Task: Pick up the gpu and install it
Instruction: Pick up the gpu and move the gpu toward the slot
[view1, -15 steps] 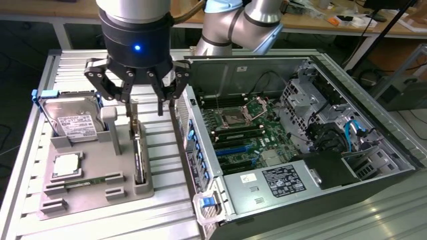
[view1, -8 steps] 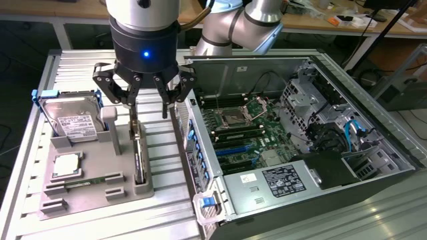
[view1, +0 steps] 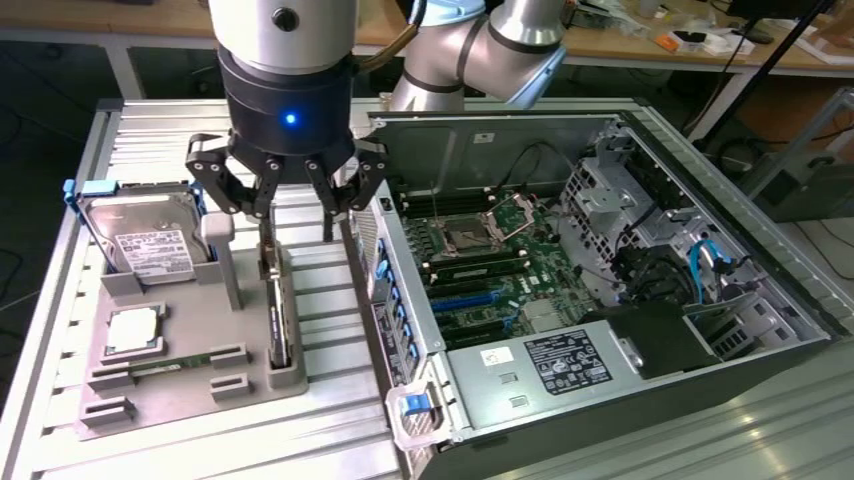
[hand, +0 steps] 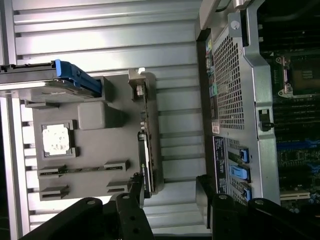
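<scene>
The gpu (view1: 276, 312) stands on its edge in a slot of the grey holder (view1: 174, 385), a thin dark card next to the computer case. My gripper (view1: 296, 215) hangs just above the card's far end, open and holding nothing. In the wrist view the gpu (hand: 145, 145) runs as a narrow strip along the holder's (hand: 92, 150) edge. My gripper (hand: 169, 192) is spread wide there. One fingertip (hand: 135, 184) is by the card's end and the other is nearer the case (hand: 235, 90).
The open computer case (view1: 747, 330) lies at the exterior view's right, showing the motherboard (view1: 487, 265). On the holder are a silver hard drive (view1: 147, 245) in a blue-tabbed carrier, a square chip (view1: 134, 330) and a memory stick (view1: 167, 367). The ribbed metal table (view1: 334, 440) is underneath.
</scene>
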